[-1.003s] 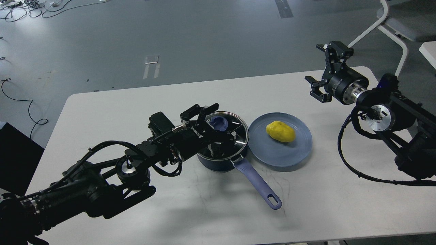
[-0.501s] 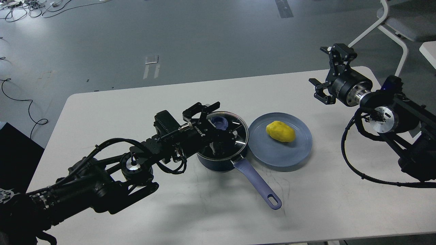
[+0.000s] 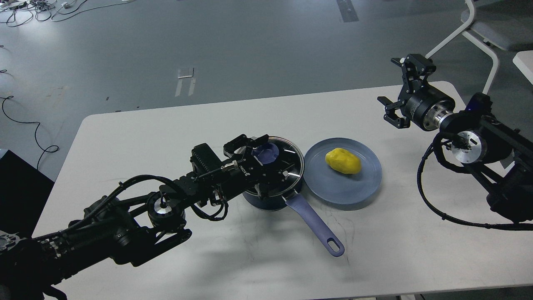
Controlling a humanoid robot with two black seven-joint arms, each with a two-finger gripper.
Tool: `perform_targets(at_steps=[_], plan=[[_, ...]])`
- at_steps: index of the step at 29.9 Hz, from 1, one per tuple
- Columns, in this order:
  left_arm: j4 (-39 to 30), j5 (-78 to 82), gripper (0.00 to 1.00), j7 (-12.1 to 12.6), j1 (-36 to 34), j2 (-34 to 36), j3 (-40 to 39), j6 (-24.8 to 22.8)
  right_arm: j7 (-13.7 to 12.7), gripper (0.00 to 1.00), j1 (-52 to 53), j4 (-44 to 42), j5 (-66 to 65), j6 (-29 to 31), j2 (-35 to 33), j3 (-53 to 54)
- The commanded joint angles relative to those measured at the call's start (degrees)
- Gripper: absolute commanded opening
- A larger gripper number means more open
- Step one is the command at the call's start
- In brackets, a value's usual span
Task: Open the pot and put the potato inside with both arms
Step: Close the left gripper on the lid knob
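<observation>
The dark navy pot [image 3: 268,200] stands mid-table with its lavender-blue handle [image 3: 313,222] pointing to the front right. A glass lid [image 3: 292,160] with a lavender knob [image 3: 267,151] covers it. My left gripper [image 3: 270,160] is over the lid, open, with one finger on each side of the knob. I cannot tell whether the fingers touch the knob. The yellow potato [image 3: 342,161] lies on a blue-grey plate [image 3: 347,189] just right of the pot. My right gripper [image 3: 387,81] is open and empty, raised above the table's far right corner.
The white table [image 3: 250,258] ends close behind my right gripper. A white chair frame [image 3: 479,37] stands beyond the far right corner. Cables lie on the grey floor at the far left [image 3: 25,10].
My left gripper has moved lower over the lid, so its fingers now flank the knob. My right gripper shifted slightly right and down, then stayed still.
</observation>
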Motion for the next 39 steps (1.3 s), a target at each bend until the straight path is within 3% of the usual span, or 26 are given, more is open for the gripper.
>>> perform_targets(at_steps=[1, 16, 21, 36, 39], plan=[[0.4, -0.7, 0.99, 0.0, -0.4, -0.1, -0.2, 0.0, 0.1, 1.00, 0.0, 0.0, -0.1, 0.0, 0.0, 0.0], [0.4, -2.9, 0.99, 0.0, -0.4, 0.0, -0.1, -0.1, 0.4, 1.00, -0.1, -0.7, 0.0, 0.1, 0.0, -0.2], [0.6, -3.0, 0.99, -1.3, -0.3, 0.1, 0.0, -0.2, 0.4, 1.00, -0.3, -0.8, 0.0, 0.1, 0.0, -0.2], [2.1, -2.9, 0.97, -1.8, 0.1, -0.1, 0.0, 0.0, 0.5, 1.00, -0.9, -0.8, -0.1, 0.0, 0.0, -0.3], [2.1, -2.9, 0.88, -2.1, 0.2, -0.1, -0.1, 0.1, 0.5, 1.00, -0.9, -0.9, -0.1, 0.0, 0.0, -0.3]])
